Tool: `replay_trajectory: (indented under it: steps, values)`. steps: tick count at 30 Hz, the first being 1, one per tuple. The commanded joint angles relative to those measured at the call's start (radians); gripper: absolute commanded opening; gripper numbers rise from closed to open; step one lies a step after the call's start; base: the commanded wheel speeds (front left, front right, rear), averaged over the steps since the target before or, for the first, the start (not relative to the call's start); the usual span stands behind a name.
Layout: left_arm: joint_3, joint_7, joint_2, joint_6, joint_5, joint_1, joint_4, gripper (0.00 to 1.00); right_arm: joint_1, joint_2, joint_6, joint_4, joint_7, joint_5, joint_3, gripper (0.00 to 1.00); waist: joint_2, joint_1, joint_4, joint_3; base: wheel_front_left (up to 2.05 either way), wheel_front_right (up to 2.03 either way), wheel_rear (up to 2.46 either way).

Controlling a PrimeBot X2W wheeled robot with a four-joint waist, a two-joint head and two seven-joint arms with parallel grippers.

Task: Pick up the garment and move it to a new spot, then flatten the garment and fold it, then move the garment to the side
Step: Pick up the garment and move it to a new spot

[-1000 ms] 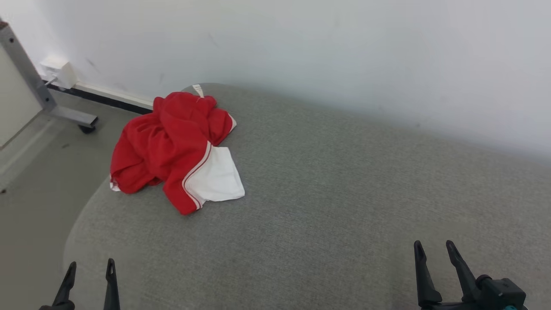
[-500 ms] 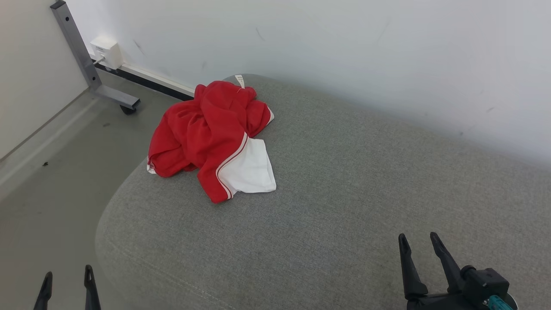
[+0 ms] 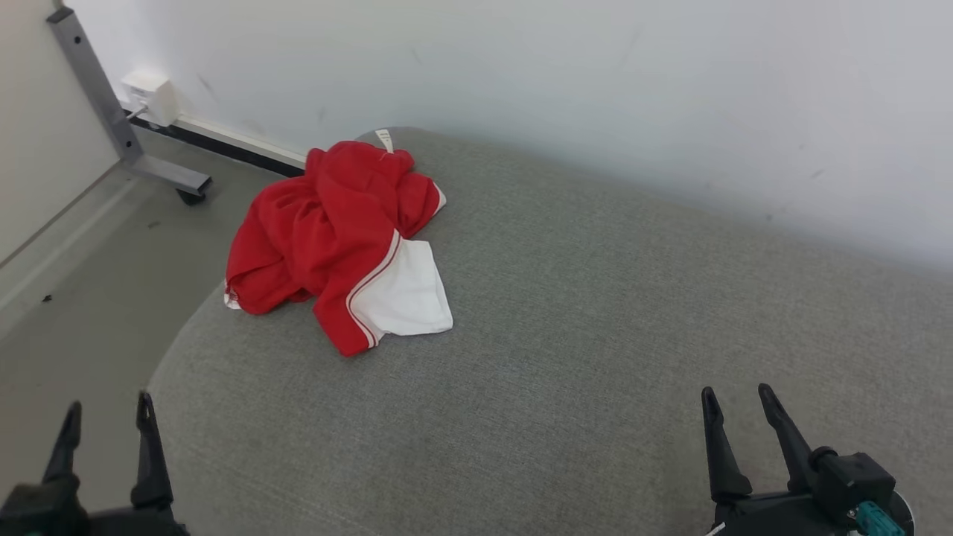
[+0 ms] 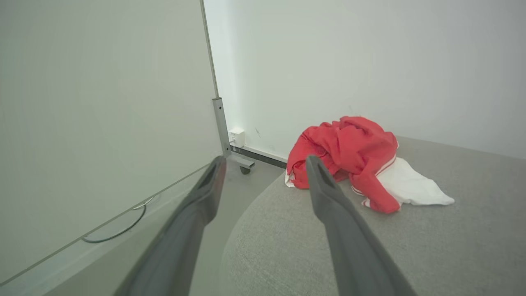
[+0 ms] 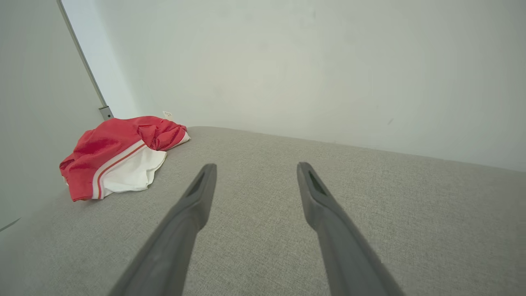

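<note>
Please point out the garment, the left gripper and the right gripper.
garment (image 3: 313,231): head view, crumpled red middle.
left gripper (image 3: 108,402): head view, between its open fingertips.
right gripper (image 3: 736,389): head view, between its open fingertips.

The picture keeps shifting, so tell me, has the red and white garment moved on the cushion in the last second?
No. The garment lies at the same rounded corner of the grey cushion, by the wall; the camera turned.
</note>
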Motion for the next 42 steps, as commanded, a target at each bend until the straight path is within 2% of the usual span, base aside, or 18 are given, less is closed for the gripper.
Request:
replay_trajectory:
  steps: [1,13,18,27,34,39,42]
  values:
    - [0.000,-0.005,0.001,-0.004,-0.008,-0.034,0.002,1.00,-0.008,-0.003,-0.002,-0.008,0.003,-0.012,-0.006,1.00,0.0000,0.0000,-0.080,0.062,0.00,0.00,0.00]
    - [0.043,0.014,0.115,-0.064,-0.063,-0.395,0.080,1.00,-0.093,-0.003,-0.002,-0.119,0.036,-0.078,-0.076,1.00,0.0000,0.0000,-0.326,0.281,0.00,0.00,0.00]
    - [0.049,0.053,0.159,-0.075,-0.082,-0.511,0.120,1.00,-0.114,-0.002,-0.002,-0.138,0.027,-0.083,-0.107,1.00,0.0000,0.0000,-0.385,0.341,0.00,0.00,0.00]
    - [0.062,0.168,0.228,-0.086,-0.114,-0.610,0.271,1.00,-0.132,-0.002,-0.002,-0.140,0.015,-0.078,-0.120,1.00,0.0000,0.0000,-0.455,0.388,0.00,0.00,0.00]
    - [0.073,0.264,0.258,-0.088,-0.148,-0.618,0.397,1.00,-0.142,-0.002,-0.002,-0.128,0.012,-0.074,-0.119,1.00,0.0000,0.0000,-0.478,0.389,0.00,0.00,0.00]
    - [0.064,0.345,0.270,-0.103,-0.174,-0.632,0.515,1.00,-0.143,-0.002,-0.002,-0.122,0.010,-0.080,-0.119,1.00,0.0000,0.0000,-0.486,0.385,0.00,0.00,0.00]
    - [0.057,0.405,0.252,-0.105,-0.197,-0.641,0.590,1.00,-0.144,-0.002,-0.002,-0.118,0.009,-0.081,-0.115,1.00,0.0000,0.0000,-0.488,0.377,0.00,0.00,0.00]
